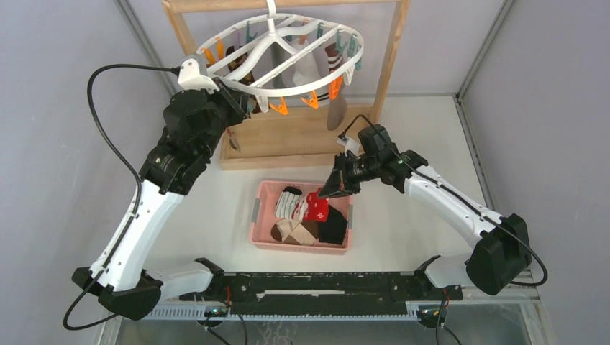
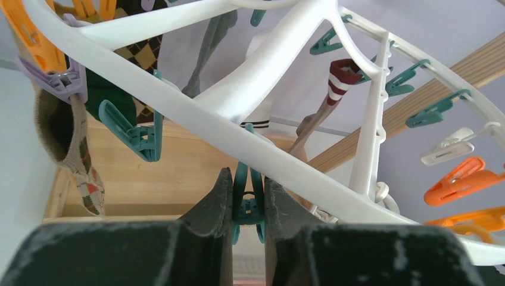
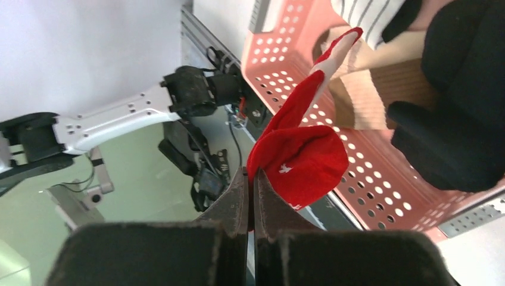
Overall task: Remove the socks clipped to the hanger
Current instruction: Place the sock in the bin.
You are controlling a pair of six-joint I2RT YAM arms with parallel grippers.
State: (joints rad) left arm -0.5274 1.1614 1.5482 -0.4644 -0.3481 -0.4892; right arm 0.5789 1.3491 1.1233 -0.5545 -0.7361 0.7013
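Observation:
The white oval hanger (image 1: 216, 36) hangs from a wooden frame, with several socks (image 1: 329, 79) still clipped under it. My left gripper (image 1: 241, 97) is up at its near-left rim. In the left wrist view its jaws (image 2: 248, 190) are pressed on the two handles of a teal clip (image 2: 248, 205) under a white bar (image 2: 196, 113). A brown argyle sock (image 2: 71, 143) hangs to the left and a red-striped one (image 2: 333, 83) behind. My right gripper (image 3: 251, 179) is shut on a red patterned sock (image 3: 301, 158), which dangles over the pink basket (image 3: 369, 179).
The pink basket (image 1: 257, 215) in the middle of the table holds several loose socks, among them black (image 3: 458, 89) and beige-and-brown (image 3: 381, 89). The wooden frame's base (image 1: 288, 136) stands behind it. Grey walls close in both sides. Empty orange clips (image 2: 458, 182) dangle at the right.

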